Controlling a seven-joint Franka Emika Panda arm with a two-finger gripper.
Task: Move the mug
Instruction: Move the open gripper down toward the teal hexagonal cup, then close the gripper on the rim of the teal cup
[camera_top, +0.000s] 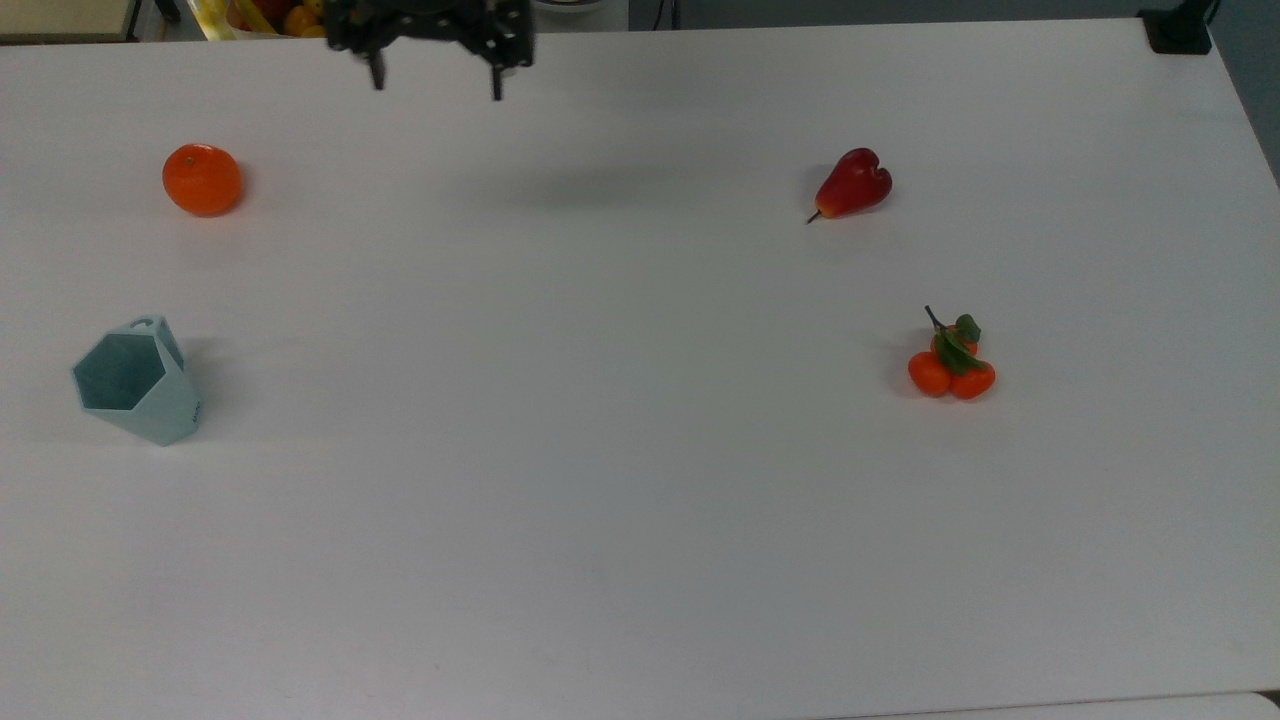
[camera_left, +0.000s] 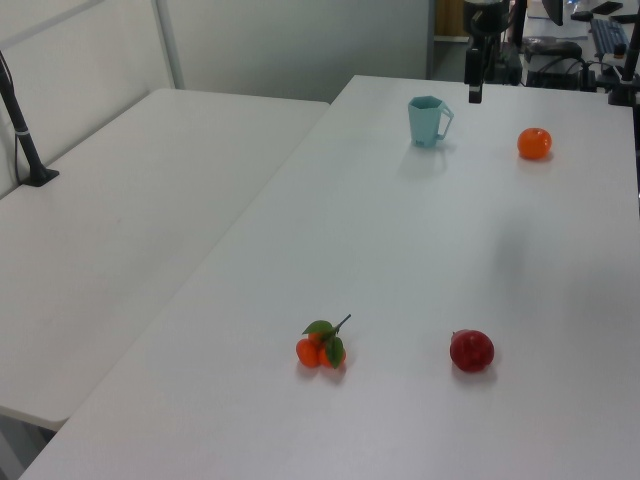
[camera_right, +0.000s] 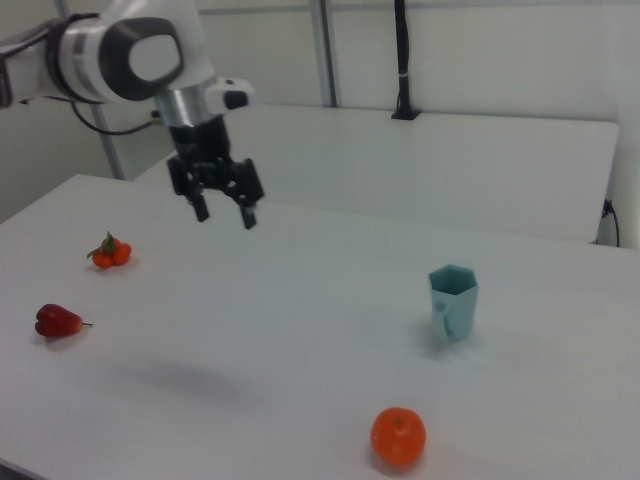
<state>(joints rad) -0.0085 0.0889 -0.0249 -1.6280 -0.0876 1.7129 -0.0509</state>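
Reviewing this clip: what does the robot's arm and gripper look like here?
In the right view the arm is glossy white with rounded housings, a dark grey circular joint cap and a silver-grey wrist ring. A black cable trails from its upper links. The gripper is black, with a blocky body and two slim dark fingers; in the top view it reads as a dark shape with two prongs.
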